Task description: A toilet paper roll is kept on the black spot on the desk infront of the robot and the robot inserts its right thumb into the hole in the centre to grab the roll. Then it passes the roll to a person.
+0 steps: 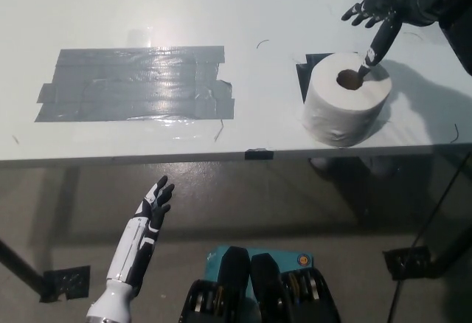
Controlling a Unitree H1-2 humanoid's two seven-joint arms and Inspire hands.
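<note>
A white toilet paper roll (345, 108) stands upright on the white desk (184, 13), covering most of a black spot (308, 72) near the desk's right front. My black right hand (383, 13) hovers just behind and above the roll, fingers spread apart and holding nothing. Its thumb points down at the roll's far rim, with the tip at the edge of the centre hole. My white left hand (153, 209) rests open below the desk's front edge at the lower left.
A large patch of grey tape (136, 83) lies on the desk's left half. A small black mark (259, 153) sits on the desk's front edge. Under the desk, table legs and a dark floor show.
</note>
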